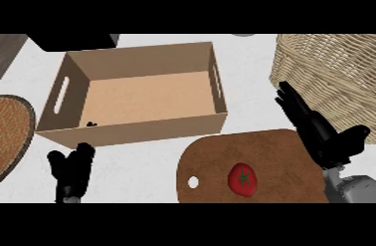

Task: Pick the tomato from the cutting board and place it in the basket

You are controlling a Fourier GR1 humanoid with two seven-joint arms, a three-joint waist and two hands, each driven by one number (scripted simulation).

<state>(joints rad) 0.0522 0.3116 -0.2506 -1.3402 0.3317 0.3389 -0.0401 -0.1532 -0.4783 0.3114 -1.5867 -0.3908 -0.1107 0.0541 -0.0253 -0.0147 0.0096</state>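
The black left hand is held low with fingers up; the black right hand is extended, fingers straight.

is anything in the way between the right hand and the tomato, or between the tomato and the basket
Nothing visible blocks either path. The tomato lies alone on the cutting board, with bare board between it and the right hand. That open hand itself hangs between the tomato and the wicker basket; the cardboard box sits off to the left.

One tomato, one cutting board, one wicker basket, one cardboard box, one woven mat, two hands.
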